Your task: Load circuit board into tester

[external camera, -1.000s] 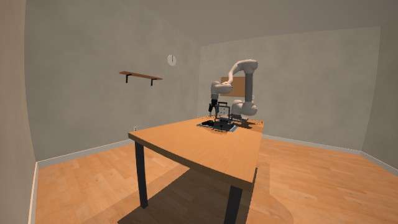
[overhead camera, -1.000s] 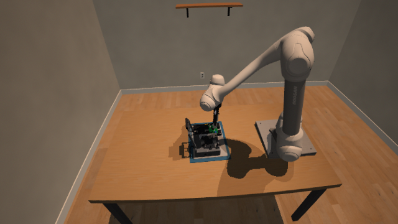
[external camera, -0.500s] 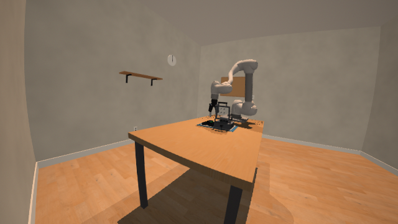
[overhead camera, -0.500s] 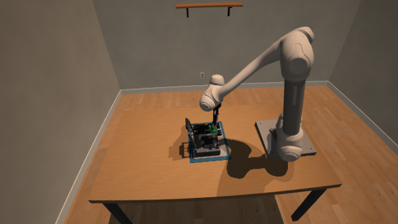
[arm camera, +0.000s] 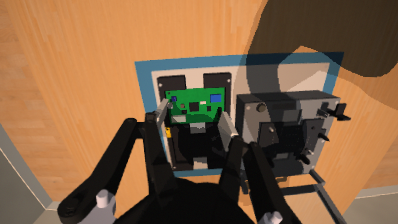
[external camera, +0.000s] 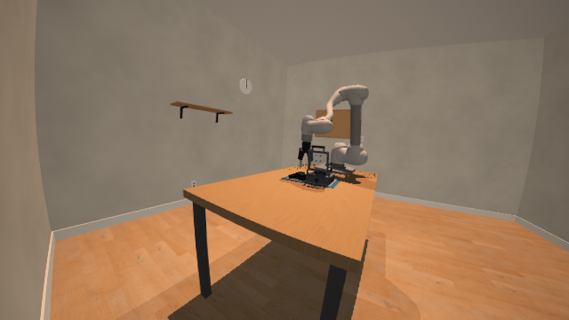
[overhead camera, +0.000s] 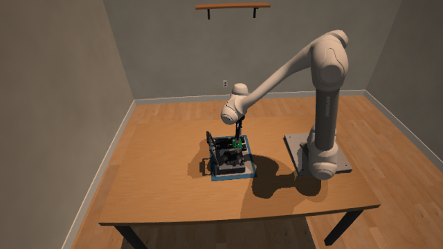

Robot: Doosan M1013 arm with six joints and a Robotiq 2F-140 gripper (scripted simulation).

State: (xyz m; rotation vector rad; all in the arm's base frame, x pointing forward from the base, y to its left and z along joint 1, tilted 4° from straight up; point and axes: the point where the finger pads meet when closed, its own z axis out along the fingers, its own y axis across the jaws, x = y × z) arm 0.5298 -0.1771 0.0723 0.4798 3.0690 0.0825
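Board (arm camera: 195,106) sits between the open hand's (arm camera: 196,120) fingertips.

A smooth off-white arm (overhead camera: 277,74) with rounded joint housings, grey lettering on its upright column, rises from a grey base plate (overhead camera: 290,140); its pincer (arm camera: 197,120) has black linkages, metal-grey pads.

A wooden desk (overhead camera: 166,194) on dark legs carries a blue-edged mat (overhead camera: 252,174) and, well apart, the arm's grey base plate (overhead camera: 291,142).
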